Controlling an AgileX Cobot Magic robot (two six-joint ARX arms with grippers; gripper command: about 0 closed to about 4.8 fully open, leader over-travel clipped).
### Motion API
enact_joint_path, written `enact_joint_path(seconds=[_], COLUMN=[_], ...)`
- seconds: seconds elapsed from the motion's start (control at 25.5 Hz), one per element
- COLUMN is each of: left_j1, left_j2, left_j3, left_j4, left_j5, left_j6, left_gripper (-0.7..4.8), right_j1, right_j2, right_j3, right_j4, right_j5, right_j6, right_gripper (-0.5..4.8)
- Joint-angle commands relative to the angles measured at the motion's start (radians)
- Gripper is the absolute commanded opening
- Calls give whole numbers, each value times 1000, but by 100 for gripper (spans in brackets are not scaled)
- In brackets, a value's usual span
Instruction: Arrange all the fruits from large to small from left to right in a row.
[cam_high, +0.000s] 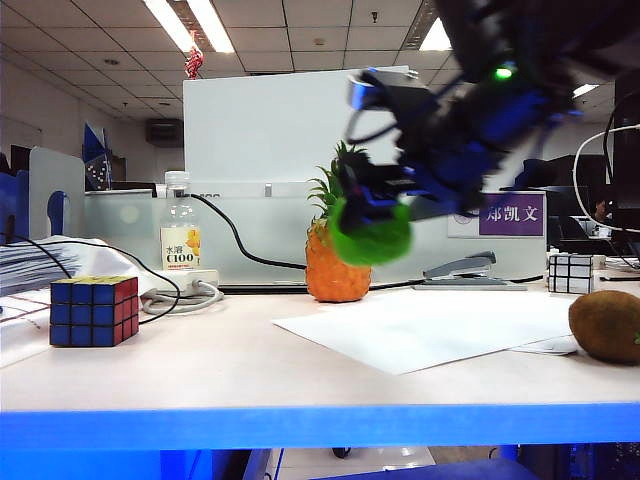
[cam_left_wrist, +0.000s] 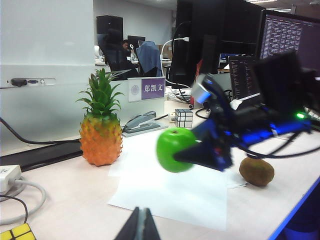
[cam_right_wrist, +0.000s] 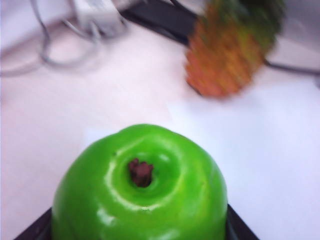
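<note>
My right gripper (cam_high: 375, 225) is in the air above the table, shut on the green apple (cam_high: 371, 238), which fills the right wrist view (cam_right_wrist: 142, 190) with black jaws at both sides. The pineapple (cam_high: 336, 255) stands upright at the back centre, just behind and below the apple; it also shows in the left wrist view (cam_left_wrist: 101, 132) and blurred in the right wrist view (cam_right_wrist: 227, 52). The brown kiwi (cam_high: 607, 325) lies at the table's right edge, seen too in the left wrist view (cam_left_wrist: 256, 171). My left gripper (cam_left_wrist: 140, 225) is shut and empty, well above the table's height.
A white paper sheet (cam_high: 430, 325) lies mid-table. A Rubik's cube (cam_high: 93, 310) sits front left, a bottle (cam_high: 180, 235) and a power strip with cables (cam_high: 185, 290) behind it. A stapler (cam_high: 465, 270) and a small cube (cam_high: 572, 272) stand back right.
</note>
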Motion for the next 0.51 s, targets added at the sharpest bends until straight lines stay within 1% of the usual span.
enact_joint_path(seconds=[0.04, 0.12, 0.27, 0.51], left_j1=[0, 0, 0, 0], left_j2=[-2, -2, -2, -2], left_j3=[1, 1, 1, 1], left_j4=[12, 12, 12, 12], left_j5=[1, 2, 7, 8], left_j6=[0, -1, -1, -1], left_gripper=[-6, -6, -6, -6], right_j1=[3, 3, 11, 75], right_j2=[-45, -53, -53, -53], right_j3=[-64, -101, -143, -162], right_j4=[16, 6, -18, -29], right_j5=[48, 73, 72, 76], right_j6=[0, 2, 31, 31], right_gripper=[-6, -6, -6, -6])
